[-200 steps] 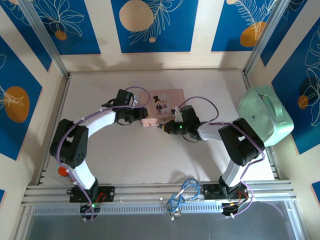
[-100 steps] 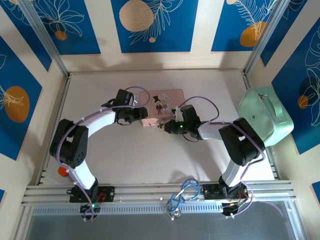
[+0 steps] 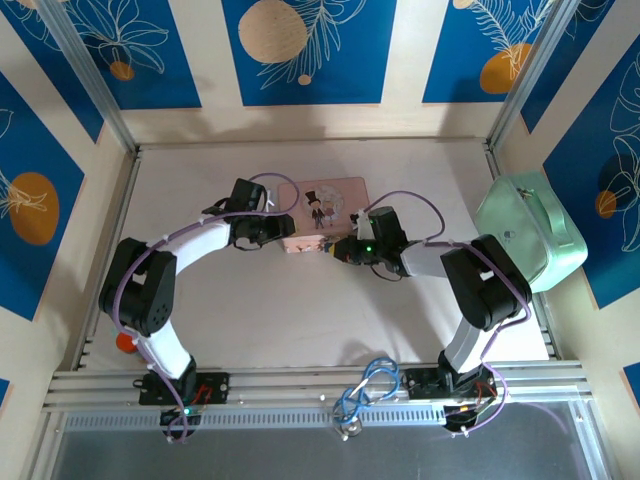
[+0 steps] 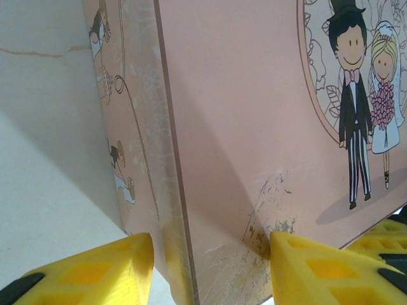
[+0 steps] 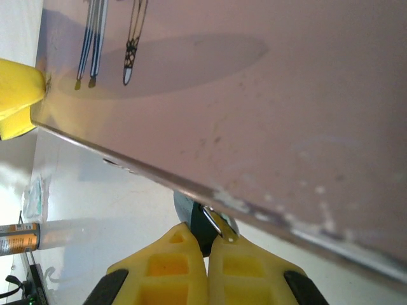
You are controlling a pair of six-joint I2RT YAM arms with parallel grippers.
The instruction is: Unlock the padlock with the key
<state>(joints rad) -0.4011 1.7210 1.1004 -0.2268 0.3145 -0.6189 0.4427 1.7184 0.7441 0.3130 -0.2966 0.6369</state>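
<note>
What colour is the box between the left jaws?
Pink box, with a cartoon bride and groom; best in the left wrist view.

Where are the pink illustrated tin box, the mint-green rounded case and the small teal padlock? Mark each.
pink illustrated tin box (image 3: 322, 208): top view, on its lid.
mint-green rounded case (image 3: 525, 235): top view, on its upper face.
small teal padlock (image 5: 187, 213): right wrist view, on its body under the box edge.

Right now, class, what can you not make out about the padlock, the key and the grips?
Padlock: right wrist view, mostly hidden behind the pink box and fingertips; top view, too small.
Silvery piece pinched in the right gripper: key or shackle, too small to tell.
Left gripper: left wrist view, contact with the box cut off by bottom edge.
</note>
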